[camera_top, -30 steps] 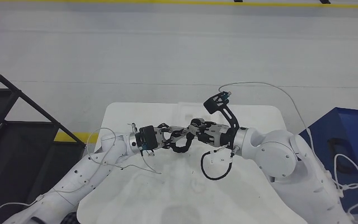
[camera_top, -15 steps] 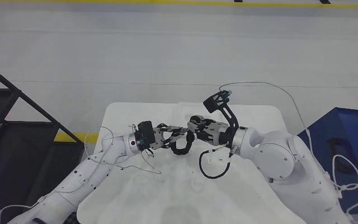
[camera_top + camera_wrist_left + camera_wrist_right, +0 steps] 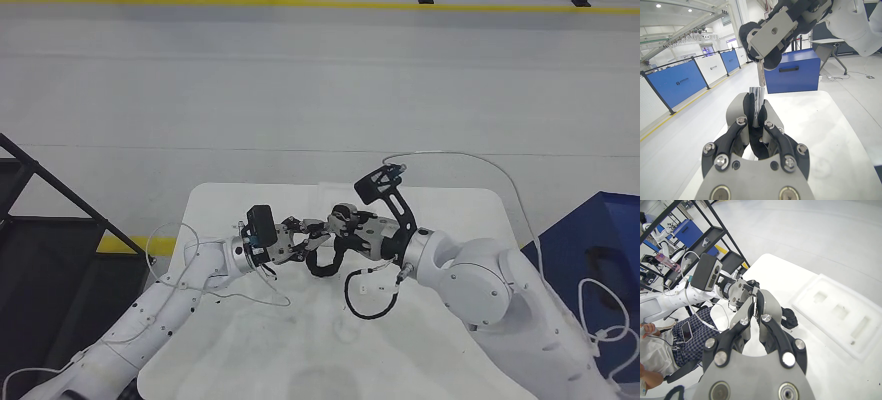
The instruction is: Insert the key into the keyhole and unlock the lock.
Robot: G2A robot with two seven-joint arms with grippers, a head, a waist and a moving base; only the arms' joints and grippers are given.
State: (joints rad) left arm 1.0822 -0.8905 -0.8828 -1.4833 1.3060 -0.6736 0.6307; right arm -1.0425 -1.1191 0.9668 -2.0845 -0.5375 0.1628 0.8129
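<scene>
Okay, my right end effector [image 3: 756,311] is easing the pinched key [image 3: 761,73] closer to the lock [image 3: 757,94] my left end effector [image 3: 755,108] is clenching; nearly inserting.

Key [image 3: 755,309] between fingers [image 3: 770,306] of right gripper [image 3: 755,301]

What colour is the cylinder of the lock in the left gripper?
The lock cylinder is shiny silver. It shows best in the left wrist view.
</scene>
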